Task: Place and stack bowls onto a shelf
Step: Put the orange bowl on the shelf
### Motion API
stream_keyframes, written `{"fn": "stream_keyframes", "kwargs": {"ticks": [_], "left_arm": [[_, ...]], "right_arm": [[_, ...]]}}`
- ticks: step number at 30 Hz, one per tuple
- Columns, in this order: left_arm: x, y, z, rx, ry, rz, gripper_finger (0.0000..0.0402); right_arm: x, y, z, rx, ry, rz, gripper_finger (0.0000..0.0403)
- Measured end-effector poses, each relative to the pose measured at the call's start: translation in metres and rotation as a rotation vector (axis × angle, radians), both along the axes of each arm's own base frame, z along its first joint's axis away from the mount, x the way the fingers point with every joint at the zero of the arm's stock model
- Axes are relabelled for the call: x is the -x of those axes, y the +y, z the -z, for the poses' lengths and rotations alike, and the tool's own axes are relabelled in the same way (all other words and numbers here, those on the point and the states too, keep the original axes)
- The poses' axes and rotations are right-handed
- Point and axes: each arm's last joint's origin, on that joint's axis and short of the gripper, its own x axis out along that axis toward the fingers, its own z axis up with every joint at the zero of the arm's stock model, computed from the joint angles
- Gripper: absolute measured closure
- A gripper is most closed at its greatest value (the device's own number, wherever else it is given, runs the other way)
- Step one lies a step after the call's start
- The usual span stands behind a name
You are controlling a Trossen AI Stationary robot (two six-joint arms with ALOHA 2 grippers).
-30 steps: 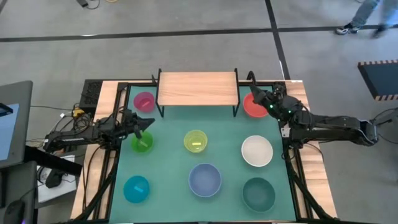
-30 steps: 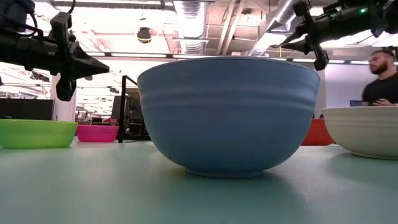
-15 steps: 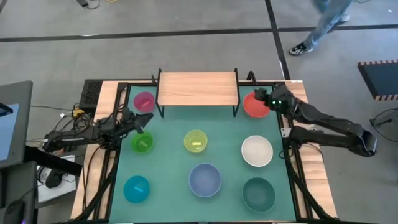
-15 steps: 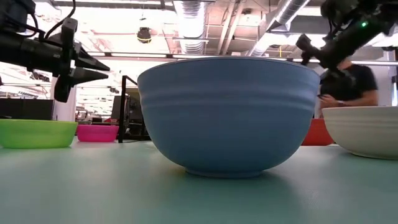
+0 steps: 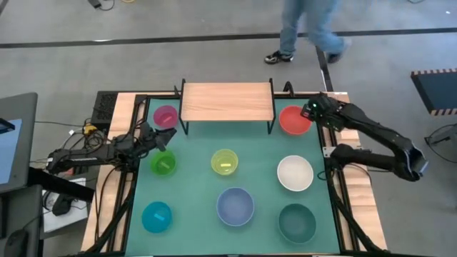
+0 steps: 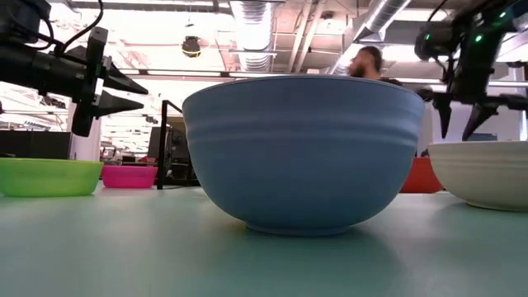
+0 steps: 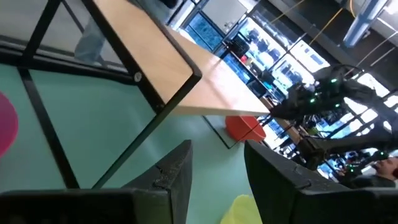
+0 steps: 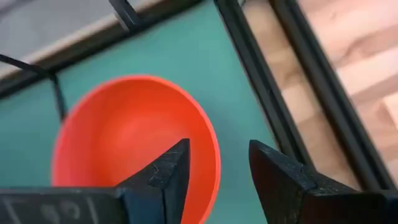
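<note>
While my right gripper point(image 5: 312, 112) hangs above the red bowl's point(image 5: 293, 120) rim beside the empty shelf point(image 5: 227, 101), I judge the first pick underway.
Wrist view: fingers parted astride the rim; next, descend and close. My left gripper point(image 5: 163, 140), parted, hovers over the green bowl point(image 5: 163, 164).

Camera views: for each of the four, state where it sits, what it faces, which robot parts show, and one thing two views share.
High: overhead, straight down on the shelf, both arms.
Low: mat height, level past the blue bowl; both grippers up high.
Left wrist: on the left arm, toward the shelf; own fingers.
Right wrist: on the right arm, down at the red bowl; own fingers.
Shared: the red bowl shows in both wrist views.
</note>
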Motion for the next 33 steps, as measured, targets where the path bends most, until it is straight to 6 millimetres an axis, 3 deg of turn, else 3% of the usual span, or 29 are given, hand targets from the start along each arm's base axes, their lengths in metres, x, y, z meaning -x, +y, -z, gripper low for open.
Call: {"fn": "stream_keyframes", "kwargs": {"ticks": [14, 19, 25, 28, 33], "left_arm": [[0.001, 0.001, 0.001, -0.005, 0.013, -0.048, 0.0271], [0.001, 0.001, 0.001, 0.025, -0.004, -0.046, 0.0271], [0.0, 0.0, 0.001, 0.065, -0.032, -0.003, 0.0271], [0.0, 0.0, 0.001, 0.067, -0.034, 0.004, 0.0271], [0.0, 0.0, 0.001, 0.073, -0.04, 0.013, 0.0271]], "right_arm": [[-0.021, -0.039, 0.051, -0.264, 0.142, -0.186, 0.0226], [-0.028, -0.045, 0.064, -0.299, 0.18, -0.237, 0.0267], [-0.034, -0.041, 0.058, -0.256, 0.176, -0.273, 0.0378], [-0.032, -0.039, 0.053, -0.232, 0.179, -0.27, 0.0379], [-0.027, -0.037, 0.026, -0.126, 0.16, -0.247, 0.0378]]}}
